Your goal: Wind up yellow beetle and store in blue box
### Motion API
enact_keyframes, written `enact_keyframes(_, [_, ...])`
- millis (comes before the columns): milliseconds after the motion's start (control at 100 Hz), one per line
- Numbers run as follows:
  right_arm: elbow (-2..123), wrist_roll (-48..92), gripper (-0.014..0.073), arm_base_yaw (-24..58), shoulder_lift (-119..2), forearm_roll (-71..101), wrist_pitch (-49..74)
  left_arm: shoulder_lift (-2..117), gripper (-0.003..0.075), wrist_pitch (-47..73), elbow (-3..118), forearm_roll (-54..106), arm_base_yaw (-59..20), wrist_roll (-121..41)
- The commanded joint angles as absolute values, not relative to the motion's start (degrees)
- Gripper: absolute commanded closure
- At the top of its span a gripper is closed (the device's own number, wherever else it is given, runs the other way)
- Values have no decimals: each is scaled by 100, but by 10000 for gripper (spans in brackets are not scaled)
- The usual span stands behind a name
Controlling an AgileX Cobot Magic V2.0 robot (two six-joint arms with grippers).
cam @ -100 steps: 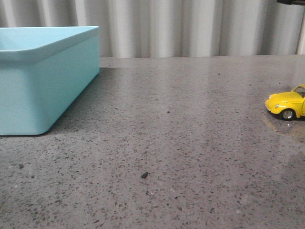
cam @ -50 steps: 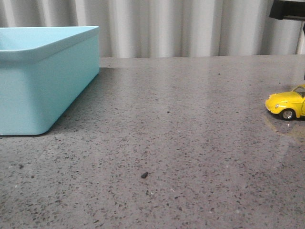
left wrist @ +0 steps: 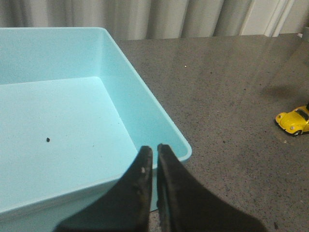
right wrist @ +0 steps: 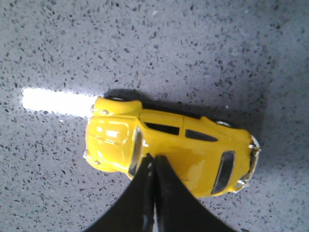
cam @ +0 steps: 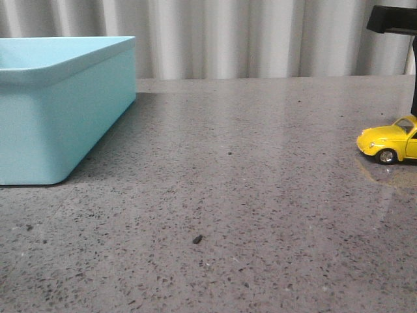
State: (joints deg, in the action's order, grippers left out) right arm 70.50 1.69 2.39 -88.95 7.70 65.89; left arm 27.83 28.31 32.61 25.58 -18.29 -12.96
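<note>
The yellow beetle (cam: 386,142) stands on its wheels at the table's right edge, partly cut off by the frame, nose toward the blue box (cam: 65,111) at the far left. In the right wrist view my right gripper (right wrist: 154,158) is shut, its tips over the beetle's (right wrist: 169,140) roof by the windscreen; I cannot tell whether they touch. A black part of the right arm (cam: 394,19) shows above the car. My left gripper (left wrist: 152,149) is shut and empty, above the near corner of the box (left wrist: 145,96). The beetle (left wrist: 293,121) shows far off there.
The table is grey speckled stone (cam: 247,195) with a pale pleated curtain (cam: 260,32) behind it. A small dark crumb (cam: 197,239) lies on the table in front. A dark speck (left wrist: 48,140) lies on the box's floor.
The right arm has come down into view at the top right. The beetle has shifted a little to the left on the table.
</note>
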Motion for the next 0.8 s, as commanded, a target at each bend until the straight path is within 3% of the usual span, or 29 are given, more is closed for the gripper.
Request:
enact_keyframes(0, [6907, 174, 635, 212, -8887, 508, 6598, 2858, 741, 2461, 3458, 2695, -1868, -1275])
enact_keyframes(540, [6803, 41, 635, -797, -8887, -596, 6946, 2858, 741, 2461, 3458, 2695, -1868, -1275])
enact_keyframes(790, [6803, -41, 635, -867, -8877, -661, 6759, 2858, 741, 2461, 3458, 2695, -1868, -1275])
